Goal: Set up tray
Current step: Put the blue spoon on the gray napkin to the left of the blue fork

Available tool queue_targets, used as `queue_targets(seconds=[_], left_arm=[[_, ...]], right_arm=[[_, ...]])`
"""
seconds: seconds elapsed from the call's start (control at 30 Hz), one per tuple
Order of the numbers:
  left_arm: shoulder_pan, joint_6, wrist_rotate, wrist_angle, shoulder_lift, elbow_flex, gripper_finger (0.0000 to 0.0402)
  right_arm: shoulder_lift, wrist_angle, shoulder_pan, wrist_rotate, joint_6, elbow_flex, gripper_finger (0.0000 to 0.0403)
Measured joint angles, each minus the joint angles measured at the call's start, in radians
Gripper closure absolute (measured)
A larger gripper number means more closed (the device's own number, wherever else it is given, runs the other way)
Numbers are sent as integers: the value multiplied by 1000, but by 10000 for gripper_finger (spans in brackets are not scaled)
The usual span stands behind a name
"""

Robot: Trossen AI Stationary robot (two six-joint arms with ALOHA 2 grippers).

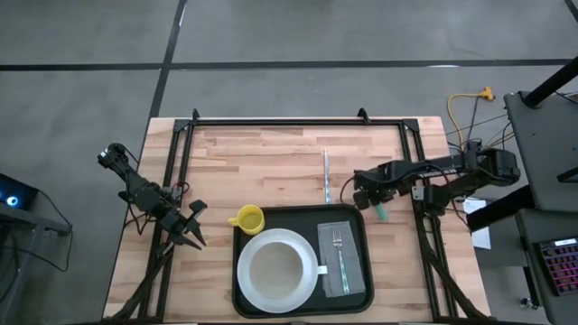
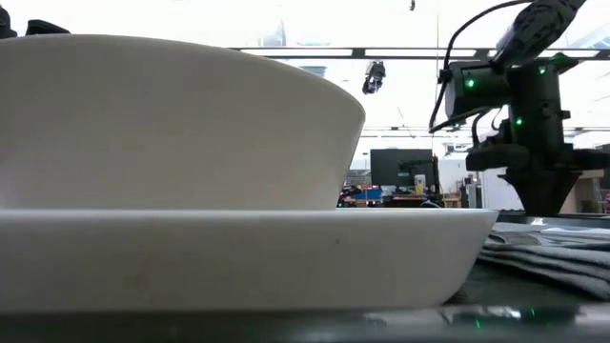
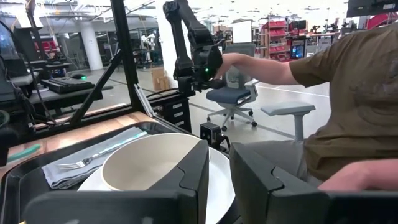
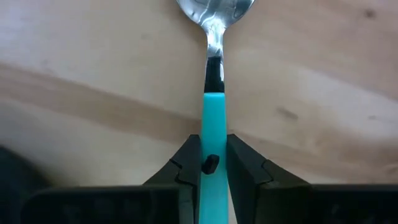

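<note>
Right fingers [image 4: 186,168] clamped on spoon [image 4: 212,112], beside tray [image 1: 361,226].

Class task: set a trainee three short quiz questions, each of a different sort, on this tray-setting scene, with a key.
1. True or false: the right end effector is shut on the teal-handled spoon.
2. On the tray, the fork lies on: A) the napkin, B) the white plate, C) bare wood.
3. Fill in: the yellow cup stands just inside the tray's far-left ____.

Key: 1 true; 2 A; 3 corner.
</note>
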Motion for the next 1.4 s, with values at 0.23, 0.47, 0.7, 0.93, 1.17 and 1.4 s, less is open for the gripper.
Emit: queue_targets(seconds=[0.23,0.47,0.7,0.93,1.17,1.4], left_arm=[[0,0,0,0,0,0,354],[0,0,0,0,0,0,354],[0,0,0,0,0,0,354],[0,0,0,0,0,0,354],[0,0,0,0,0,0,354],[0,0,0,0,0,0,354]], right_arm=[[0,-2,150,7,199,71,364],[18,-11,318,16,423,149,364],[89,-35,478,27,631,222,363],[220,-65,587,27,743,367,364],[377,-79,638,27,798,547,364],[520,-86,650,35,829,705,364]])
